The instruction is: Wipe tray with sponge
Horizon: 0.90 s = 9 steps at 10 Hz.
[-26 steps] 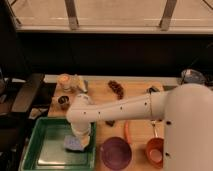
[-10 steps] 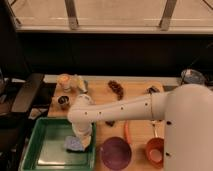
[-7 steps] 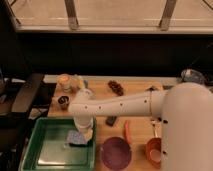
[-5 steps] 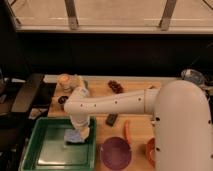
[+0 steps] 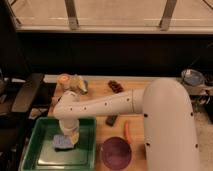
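Observation:
A green tray [image 5: 42, 152] sits at the lower left of the wooden table. A blue-grey sponge [image 5: 63, 143] lies on the tray's floor, near its middle. My white arm reaches in from the right and bends down over the tray. My gripper [image 5: 70, 137] points down onto the sponge's right side and presses on it.
A purple bowl [image 5: 116, 153] stands right of the tray. An orange carrot-like item [image 5: 127, 132] and a dark block [image 5: 111, 120] lie beside it. A cup [image 5: 64, 80] and small items stand behind the tray. A dark snack [image 5: 115, 85] lies mid-table. A bowl [image 5: 192, 77] stands far right.
My arm has swung left across the tray, and the sponge has slid left and slightly forward with the gripper.

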Each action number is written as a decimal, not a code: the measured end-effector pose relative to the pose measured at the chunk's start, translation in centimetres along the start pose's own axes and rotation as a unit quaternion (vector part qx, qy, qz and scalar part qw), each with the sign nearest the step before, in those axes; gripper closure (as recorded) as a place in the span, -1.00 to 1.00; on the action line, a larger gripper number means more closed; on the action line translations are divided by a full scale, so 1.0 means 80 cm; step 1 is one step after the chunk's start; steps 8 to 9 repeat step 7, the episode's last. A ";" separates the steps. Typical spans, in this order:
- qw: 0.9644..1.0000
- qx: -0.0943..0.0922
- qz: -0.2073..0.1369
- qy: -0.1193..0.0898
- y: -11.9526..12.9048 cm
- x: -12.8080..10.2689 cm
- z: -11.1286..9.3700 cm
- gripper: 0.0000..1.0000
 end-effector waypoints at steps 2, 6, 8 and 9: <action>1.000 -0.003 0.020 -0.006 0.026 0.003 0.001 1.00; 0.998 -0.007 0.057 0.022 0.060 0.064 -0.025 1.00; 0.998 -0.002 0.058 0.022 0.051 0.077 -0.032 1.00; 0.998 -0.002 0.058 0.022 0.051 0.077 -0.032 1.00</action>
